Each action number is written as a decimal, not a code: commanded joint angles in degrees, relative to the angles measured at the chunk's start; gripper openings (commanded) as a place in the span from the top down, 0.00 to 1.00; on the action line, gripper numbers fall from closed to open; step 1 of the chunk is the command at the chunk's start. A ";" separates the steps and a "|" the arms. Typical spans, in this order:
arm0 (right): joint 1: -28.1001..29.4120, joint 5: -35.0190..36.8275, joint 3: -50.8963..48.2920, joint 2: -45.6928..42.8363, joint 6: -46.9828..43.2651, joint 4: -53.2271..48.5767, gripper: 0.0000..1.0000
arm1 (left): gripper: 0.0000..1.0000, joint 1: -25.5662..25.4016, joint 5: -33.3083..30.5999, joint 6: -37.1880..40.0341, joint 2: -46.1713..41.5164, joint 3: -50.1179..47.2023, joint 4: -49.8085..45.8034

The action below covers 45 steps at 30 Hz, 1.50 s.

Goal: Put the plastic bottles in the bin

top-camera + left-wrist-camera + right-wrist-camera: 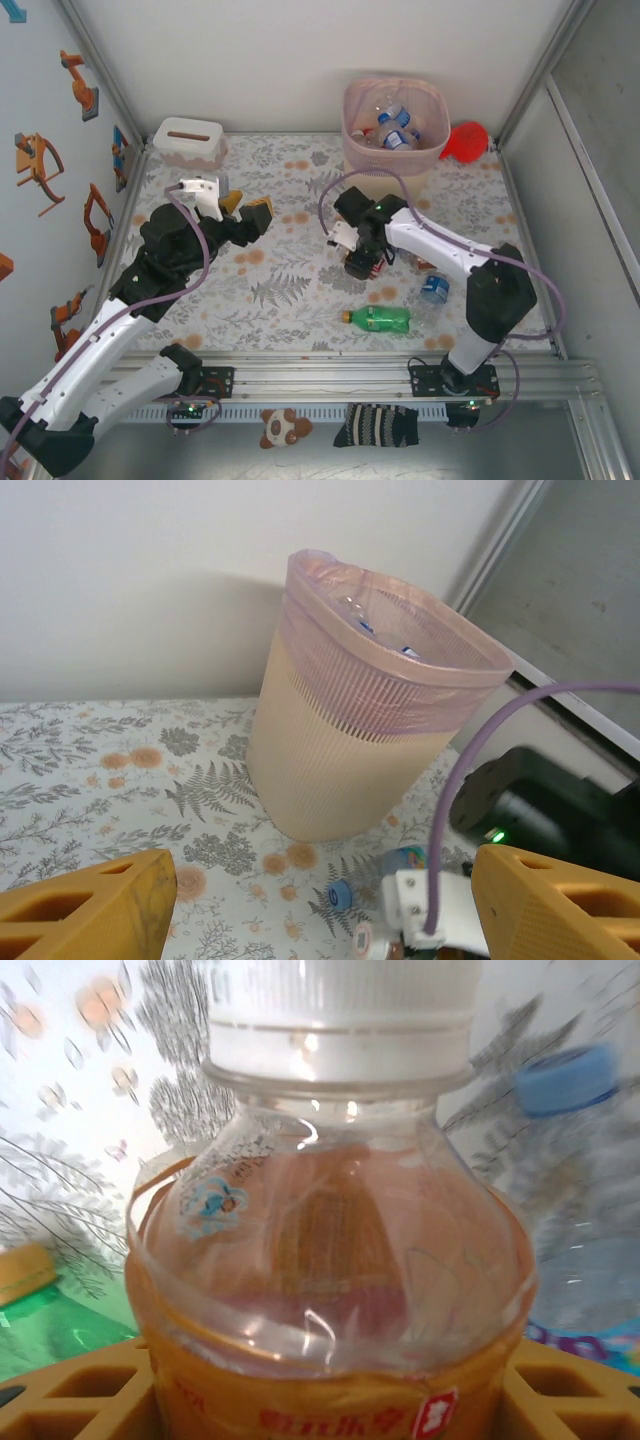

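We found the right gripper (362, 262) closed on a white-capped bottle (330, 1260) on the near side of the bin (395, 158), cap end sticking out past the fingers. The bin stood just beyond that gripper, so we judged the carry short. The left gripper (245, 212), jaws wide and empty, hung well left of the bin.

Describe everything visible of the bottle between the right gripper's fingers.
The clear bottle is transparent plastic, seemingly empty, with a white ribbed cap, a neck ring and an orange label printed in red. The orange fingers of the right gripper press its labelled body from both sides. A blue-capped bottle lies behind it.
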 commanded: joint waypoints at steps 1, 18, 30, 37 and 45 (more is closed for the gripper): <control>-0.84 -3.52 4.29 -3.82 1.32 -1.55 0.40 | 0.23 0.40 -0.31 -0.59 -0.82 -0.67 0.49; -11.05 -14.52 25.19 -8.47 11.68 4.64 0.47 | 0.23 0.82 -0.38 -0.82 -1.17 -1.38 0.88; -20.89 -10.73 39.32 -2.39 20.93 6.44 0.47 | 0.23 0.94 -0.17 -1.01 -0.63 -1.14 1.15; -24.33 -2.01 51.31 6.79 25.60 -0.86 0.47 | 0.23 1.04 -0.62 -0.80 -0.99 -1.03 0.40; -26.52 7.81 58.91 15.75 24.48 -8.50 0.47 | 0.23 1.05 -1.10 -0.73 -1.60 -0.94 0.27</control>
